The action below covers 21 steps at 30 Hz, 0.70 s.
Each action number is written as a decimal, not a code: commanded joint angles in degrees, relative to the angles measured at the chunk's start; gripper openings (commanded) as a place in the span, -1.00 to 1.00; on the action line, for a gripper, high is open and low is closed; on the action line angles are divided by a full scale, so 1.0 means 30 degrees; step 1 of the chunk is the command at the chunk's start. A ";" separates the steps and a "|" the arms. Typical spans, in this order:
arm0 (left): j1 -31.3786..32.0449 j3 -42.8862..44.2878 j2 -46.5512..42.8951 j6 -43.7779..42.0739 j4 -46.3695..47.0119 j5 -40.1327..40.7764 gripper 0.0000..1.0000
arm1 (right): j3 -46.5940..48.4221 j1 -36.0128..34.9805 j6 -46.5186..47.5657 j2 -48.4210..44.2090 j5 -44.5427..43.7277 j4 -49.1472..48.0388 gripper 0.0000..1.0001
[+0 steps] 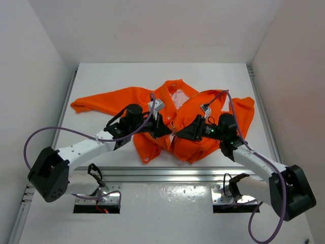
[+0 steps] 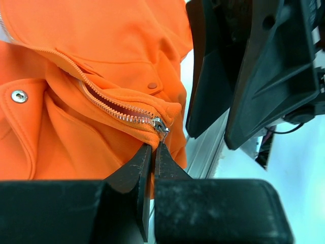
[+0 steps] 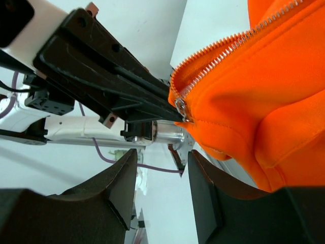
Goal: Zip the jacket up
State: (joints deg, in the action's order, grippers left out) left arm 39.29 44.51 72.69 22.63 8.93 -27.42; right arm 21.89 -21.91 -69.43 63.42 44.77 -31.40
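**Jacket (image 1: pixel 190 147) at the foot of the zipper.** The orange jacket lies front up on the white surface (image 1: pixel 101 76). Its collar points to the far edge, and one sleeve (image 1: pixel 101 101) is stretched out to the left. Pale lining (image 1: pixel 179 99) shows below the collar. Both arms meet over the lower front.

**Left fingers (image 2: pixel 133 173).** They are pressed together, pinching the hem fabric directly below the slider (image 2: pixel 161 125). The slider sits at the bottom end of the zipper (image 2: pixel 109 107), just beyond the fingertips. Ahead of these fingers the two rows of teeth part and run up and to the left, so the zipper is undone above the slider. A metal snap (image 2: pixel 19 96) lies on the front panel, well to the left of the fingers.

**Right fingers (image 3: pixel 119 188).** They are spread, with nothing between them, and their tips point toward the left fingers.
- Right wrist view: the slider lies beyond the gap between the fingers and a little above it, near but not touching. The jacket's lower front fills the space to the right of the right-hand finger.
- Left wrist view: the right fingers stand just beside the hem, up and to the right of the slider. Whether they touch the fabric cannot be told.
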 commanded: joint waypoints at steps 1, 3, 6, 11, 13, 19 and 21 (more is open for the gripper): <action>-0.0496 0.0807 0.0059 0.1215 0.1594 -0.1173 -1.00 | -0.0324 -0.0080 0.0789 -0.0015 -0.0335 -0.1517 -0.11; -0.0498 0.0807 0.0059 0.1421 0.1594 -0.1347 -1.00 | -0.0441 -0.0108 0.0965 -0.0016 -0.0335 -0.1401 -0.11; -0.0674 0.0807 0.0059 0.1831 0.1797 -0.1580 -1.00 | -0.0704 -0.0108 0.1432 -0.0075 -0.0393 -0.1254 -0.11; -0.1024 0.0807 0.0234 0.2795 0.2207 -0.2225 -1.00 | -0.1056 -0.0050 0.2136 -0.0134 -0.0978 -0.1779 -0.16; -0.1026 0.0807 0.0234 0.3001 0.2209 -0.2430 -1.00 | -0.0998 -0.0050 0.2341 0.0041 -0.0921 -0.2129 -0.16; -0.1201 0.0807 0.0584 0.3589 0.2561 -0.2987 -1.00 | -0.0471 -0.0079 0.2576 0.0394 -0.1126 -0.2659 -0.22; -0.1201 0.0807 0.0586 0.3823 0.2795 -0.2989 -1.00 | -0.0383 -0.0108 0.2752 0.0598 -0.1097 -0.2806 -0.22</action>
State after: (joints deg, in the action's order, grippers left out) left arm 36.27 44.53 74.41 32.08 12.88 -34.11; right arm 18.76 -21.91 -63.53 64.53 42.15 -35.18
